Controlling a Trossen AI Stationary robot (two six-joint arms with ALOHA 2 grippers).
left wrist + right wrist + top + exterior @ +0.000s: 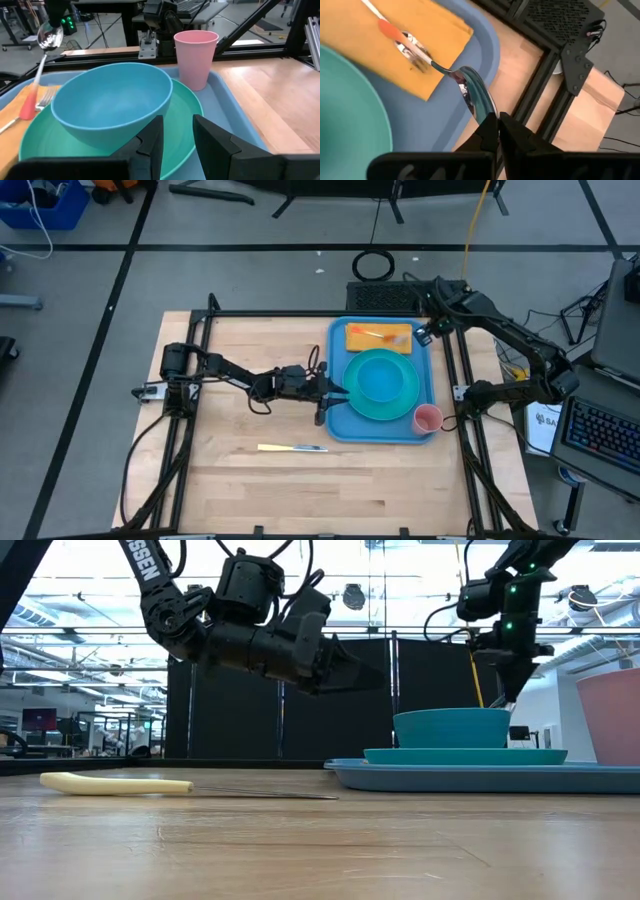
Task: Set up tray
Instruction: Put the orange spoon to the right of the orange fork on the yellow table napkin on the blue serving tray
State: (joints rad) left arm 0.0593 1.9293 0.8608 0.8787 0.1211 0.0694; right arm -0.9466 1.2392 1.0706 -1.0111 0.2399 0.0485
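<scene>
The blue tray (338, 420) lies on the table's right half. On it, a yellow-orange napkin (365, 338) lies at the far end with a fork (47, 97) on it. A blue bowl (112, 102) stands on the turquoise plate (400, 408), and a pink cup (427, 419) stands at the near right corner. My right gripper (498, 127) hangs over the tray's far right corner, shut on a spoon (475, 95). My left gripper (177, 142) hovers level at the tray's left rim, open, pointing at the bowl and holding nothing. My right gripper pinches the spoon's shiny bowl (481, 106) between its two fingers, coming steeply from above. The spoon slants down away from the fingers, its orange handle (27, 105) over the napkin beside the fork. Whether the handle's end touches the napkin, I cannot tell.
A knife with a cream handle (292, 448) lies on the bare wood near the table's front, left of the tray. Black frame rails (462, 370) run along the table's sides close to the tray's right rim. The wood to the tray's left is open.
</scene>
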